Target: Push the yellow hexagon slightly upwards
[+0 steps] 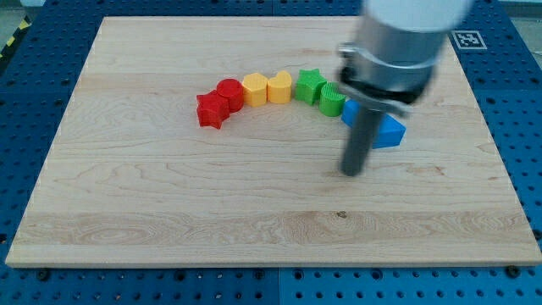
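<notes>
While my tip [351, 172] rests on wood | yellow hexagon [254, 89] glossy, faceted

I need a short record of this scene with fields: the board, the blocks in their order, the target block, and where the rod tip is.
board: light wooden board on a blue pegboard table
arc, view's left to right: red star block, red round block, yellow hexagon block, yellow heart block, green star block, green round block, blue blocks partly hidden, shape unclear
target: yellow hexagon block, touching both neighbours
my tip: below the blue blocks, toward the view's bottom right of the target
</notes>
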